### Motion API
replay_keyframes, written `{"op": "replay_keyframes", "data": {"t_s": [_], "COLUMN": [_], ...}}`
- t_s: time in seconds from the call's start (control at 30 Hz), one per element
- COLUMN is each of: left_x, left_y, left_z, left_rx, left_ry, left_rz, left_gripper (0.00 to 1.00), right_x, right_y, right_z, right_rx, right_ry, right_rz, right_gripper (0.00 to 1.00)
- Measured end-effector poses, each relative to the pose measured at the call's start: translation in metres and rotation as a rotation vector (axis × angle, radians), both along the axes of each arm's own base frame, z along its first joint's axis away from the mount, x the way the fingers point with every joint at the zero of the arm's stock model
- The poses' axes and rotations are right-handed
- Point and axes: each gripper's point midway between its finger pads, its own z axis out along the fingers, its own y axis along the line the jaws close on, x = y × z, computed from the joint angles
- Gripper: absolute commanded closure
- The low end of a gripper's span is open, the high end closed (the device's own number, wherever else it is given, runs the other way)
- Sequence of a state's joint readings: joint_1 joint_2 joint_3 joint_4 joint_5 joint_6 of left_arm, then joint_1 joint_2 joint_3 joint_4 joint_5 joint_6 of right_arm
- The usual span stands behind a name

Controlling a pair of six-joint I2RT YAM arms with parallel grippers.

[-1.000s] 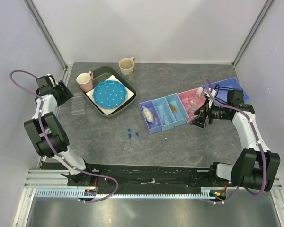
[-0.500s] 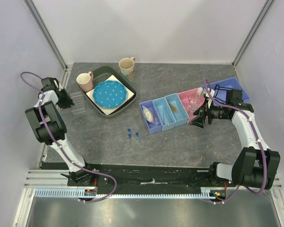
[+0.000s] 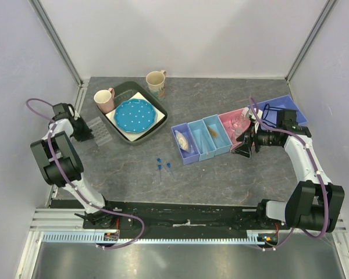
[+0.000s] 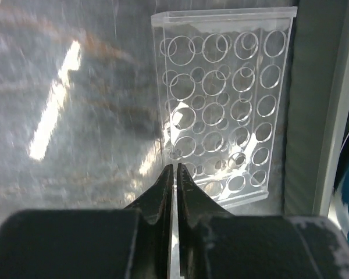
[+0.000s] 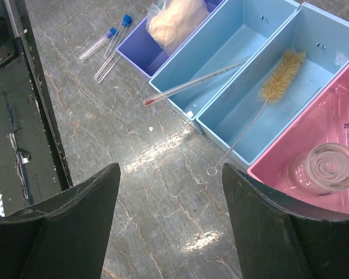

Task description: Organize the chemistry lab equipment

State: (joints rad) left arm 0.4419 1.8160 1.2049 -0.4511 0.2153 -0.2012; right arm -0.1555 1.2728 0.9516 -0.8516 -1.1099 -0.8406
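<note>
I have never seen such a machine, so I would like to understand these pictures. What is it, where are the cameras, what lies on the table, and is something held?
These are two robot arms bolted at the table's near edge, each ending in a two-finger claw. One picture looks down from above; the other two come from a camera on each wrist. The left claw is closed at the edge of a clear test-tube rack; whether it pinches the rack I cannot tell. The right claw is open and empty. On the table lie three blue-capped tubes, a row of bins holding a whitish bag, a brush and a small flask, and a tray with a blue dotted plate.
</note>
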Motion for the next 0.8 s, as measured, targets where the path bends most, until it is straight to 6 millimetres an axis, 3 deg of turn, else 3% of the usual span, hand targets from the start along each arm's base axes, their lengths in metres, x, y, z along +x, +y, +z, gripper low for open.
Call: {"op": "replay_keyframes", "data": {"t_s": [0.23,0.4,0.53,0.7,0.8], "left_x": [-0.052,-0.087,-0.102,-0.116,-0.136], "left_y": [-0.034,-0.071,-0.109,-0.141,-0.159], "left_z": [-0.003,-0.004,-0.005,-0.003,-0.002], "left_rx": [-0.079,-0.140,-0.177,-0.237,-0.288], "left_ry": [0.016,0.010,0.034,0.064,0.092], "left_rz": [0.048,0.053,-0.009,-0.050,-0.053], "left_gripper": [0.93,0.92,0.91,0.86,0.84], "right_x": [-0.001,-0.003,-0.004,-0.005,-0.005], "right_y": [0.002,0.003,0.004,0.005,0.005], "right_z": [0.001,0.002,0.002,0.003,0.005], "right_rx": [-0.001,-0.001,-0.001,-0.003,-0.004], "right_ry": [-0.005,-0.009,-0.010,-0.013,-0.017], "right_rz": [0.010,0.015,0.021,0.025,0.025], "right_gripper": [0.21,0.21,0.21,0.21,0.21]}}
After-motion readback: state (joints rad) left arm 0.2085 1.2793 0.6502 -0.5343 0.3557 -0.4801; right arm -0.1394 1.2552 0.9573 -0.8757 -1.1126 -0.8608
